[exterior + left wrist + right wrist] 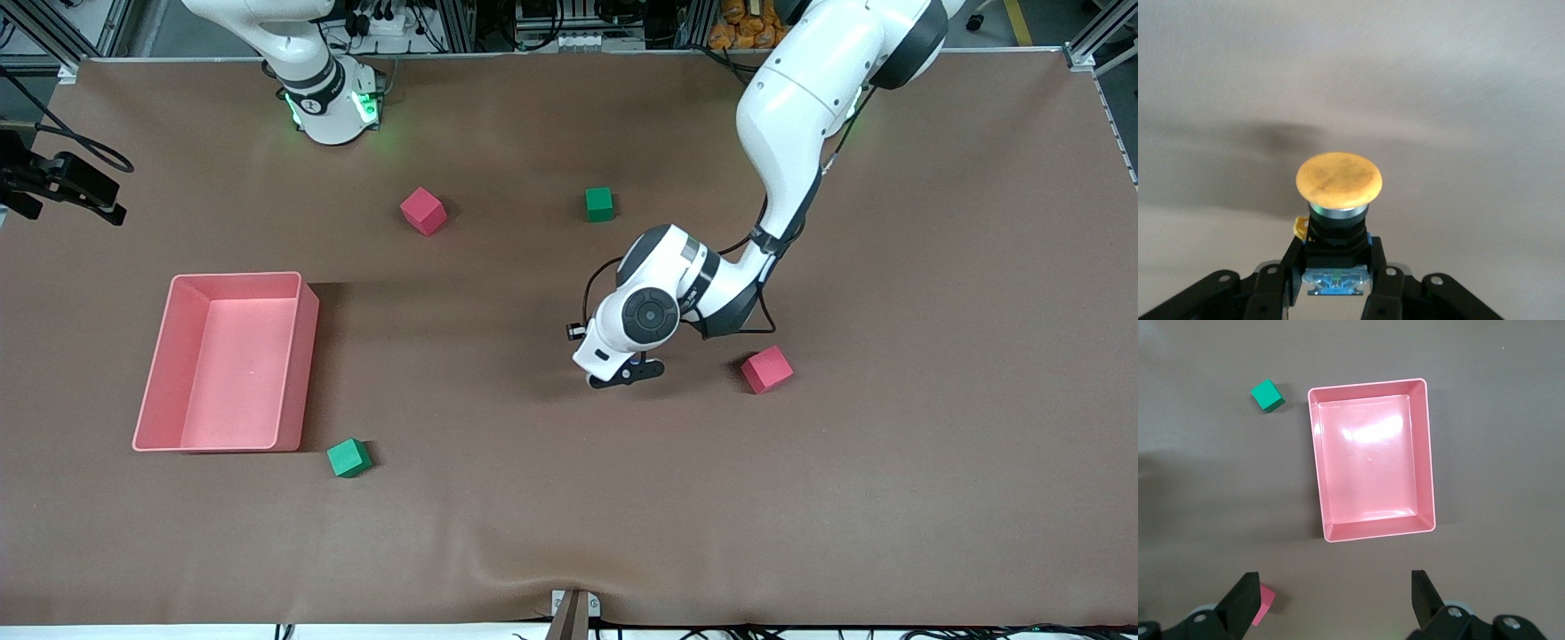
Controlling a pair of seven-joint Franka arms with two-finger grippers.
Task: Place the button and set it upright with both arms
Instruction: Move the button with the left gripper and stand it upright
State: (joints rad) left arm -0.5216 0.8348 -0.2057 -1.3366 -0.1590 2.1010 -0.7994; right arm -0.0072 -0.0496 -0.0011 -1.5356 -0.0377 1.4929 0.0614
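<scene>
Left gripper [1337, 283] clamps the button [1338, 200] by its base; it's rigid, light, top-heavy. Right gripper [1335, 603] waits wide over the tray [1425, 453].

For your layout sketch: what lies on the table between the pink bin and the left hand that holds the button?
In the front view, only bare brown mat lies between the pink bin and the left hand; the button shows only in the left wrist view.

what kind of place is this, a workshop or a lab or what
Most likely a robotics lab. Two white arms are mounted at a brown-covered table edged with aluminium framing and cables. Props are test-like: foam cubes and an empty pink tray. The left pincer grips a button; the right pincer hangs open above the tray.
</scene>
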